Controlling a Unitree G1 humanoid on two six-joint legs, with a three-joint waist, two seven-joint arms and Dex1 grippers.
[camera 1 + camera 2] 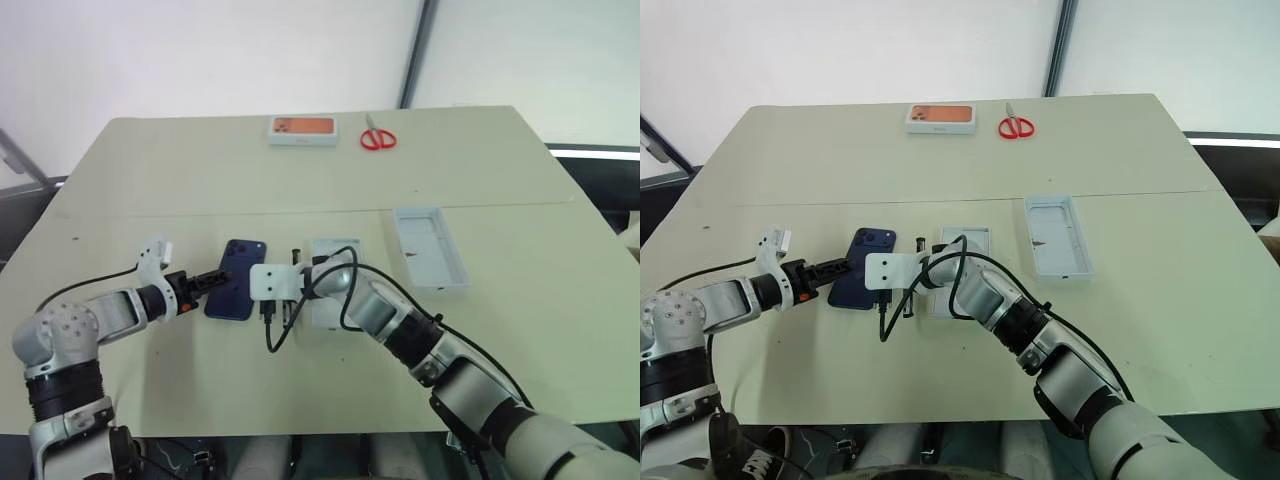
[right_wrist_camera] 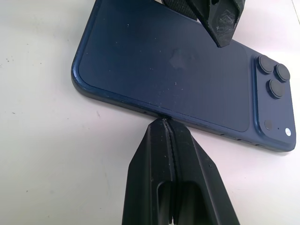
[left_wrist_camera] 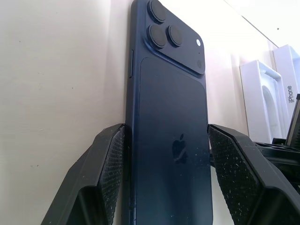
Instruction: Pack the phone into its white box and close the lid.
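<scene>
The navy-blue phone (image 1: 240, 265) lies back up on the table, its camera cluster at the far corner. My left gripper (image 1: 221, 280) reaches in from the left and is part open over the phone's near end. My right gripper (image 2: 164, 123) is shut with nothing in it, and its tips touch the middle of the phone's right long edge. The white box (image 1: 340, 247) sits just right of the phone, partly under my right arm, with a white piece with an oblong recess in it. Farther right, the lid (image 1: 432, 250) lies open side up.
A white box with an orange face (image 1: 302, 129) and red scissors (image 1: 378, 136) lie near the table's far edge. A black cable loops under my right wrist, between the phone and the white box.
</scene>
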